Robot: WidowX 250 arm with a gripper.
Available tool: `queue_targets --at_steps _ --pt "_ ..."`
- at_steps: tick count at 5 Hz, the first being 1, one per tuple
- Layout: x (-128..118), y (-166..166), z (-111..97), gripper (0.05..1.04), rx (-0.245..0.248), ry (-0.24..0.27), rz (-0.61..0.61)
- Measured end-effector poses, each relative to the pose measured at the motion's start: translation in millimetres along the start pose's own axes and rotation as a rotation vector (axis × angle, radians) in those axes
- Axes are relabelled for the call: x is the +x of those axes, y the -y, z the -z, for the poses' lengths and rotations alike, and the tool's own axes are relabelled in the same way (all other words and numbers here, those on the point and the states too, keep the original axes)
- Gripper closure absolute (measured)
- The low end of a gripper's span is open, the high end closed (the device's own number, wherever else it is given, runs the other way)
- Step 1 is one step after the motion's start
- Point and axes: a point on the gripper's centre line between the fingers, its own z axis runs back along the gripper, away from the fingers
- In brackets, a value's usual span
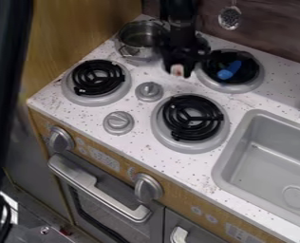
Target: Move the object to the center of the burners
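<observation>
Near the tool [178,72] stands 1 metal pot [137,53], contents unclear.

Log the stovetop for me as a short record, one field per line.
gripper: over the stovetop, between the pot and the back-right burner
at its tip: small pale thing, kind unclear
blue object: on the back-right burner
metal pot: back left
small knobs: two, among the burners
sink: right
</observation>
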Motion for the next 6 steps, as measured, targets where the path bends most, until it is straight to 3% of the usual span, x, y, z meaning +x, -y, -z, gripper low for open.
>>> queue_targets --at_steps 1,2,3,4,5,6 --pt "4 5 19 0.520 -0.007 -0.034 0.014" --pt "5 8 19 0.216 -0.008 -0.028 0.022" --pt "2 14 20 0.077 0.004 -0.039 0.041" --pt "-8 19 8 0.085 0.021 -0.049 0.060" --pt "-19 23 -25 0.085 0.018 -0.020 0.063" --pt "-53 26 -36 0.085 0.014 -0.046 0.064"
